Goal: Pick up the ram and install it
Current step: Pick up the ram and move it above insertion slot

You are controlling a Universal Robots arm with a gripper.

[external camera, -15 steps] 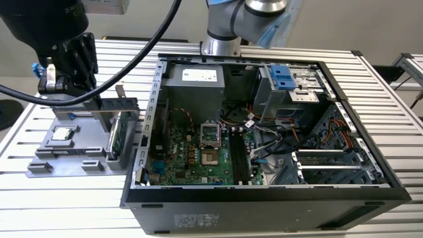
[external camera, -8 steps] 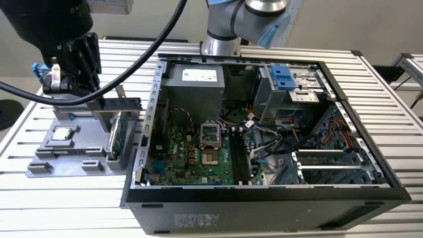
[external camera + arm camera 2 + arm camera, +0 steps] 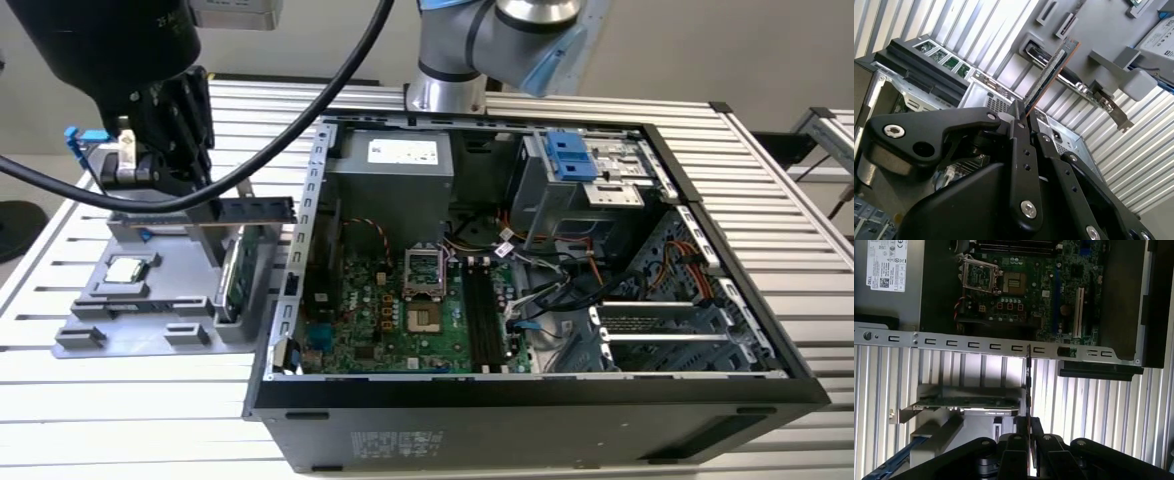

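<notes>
- One black claw (image 3: 1025,116) with two flat fingers is clenched on the one ram (image 3: 254,208).
- The ram is a thin, long stick, held in the air over one gray holder (image 3: 80,300). In the exterior view it is at 9 o'clock from the one open case (image 3: 534,420).
- The holder carries one square silver chip (image 3: 128,268) and one upright green card (image 3: 238,270).
- The tabletop (image 3: 134,420) is ribbed metal.

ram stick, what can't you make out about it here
1. Chip faces: the ram is edge-on in both wrist views.
2. Its gripped middle: covered by the gripper in both wrist views.
3. Its surface detail: too small and dark in the exterior view.
</notes>
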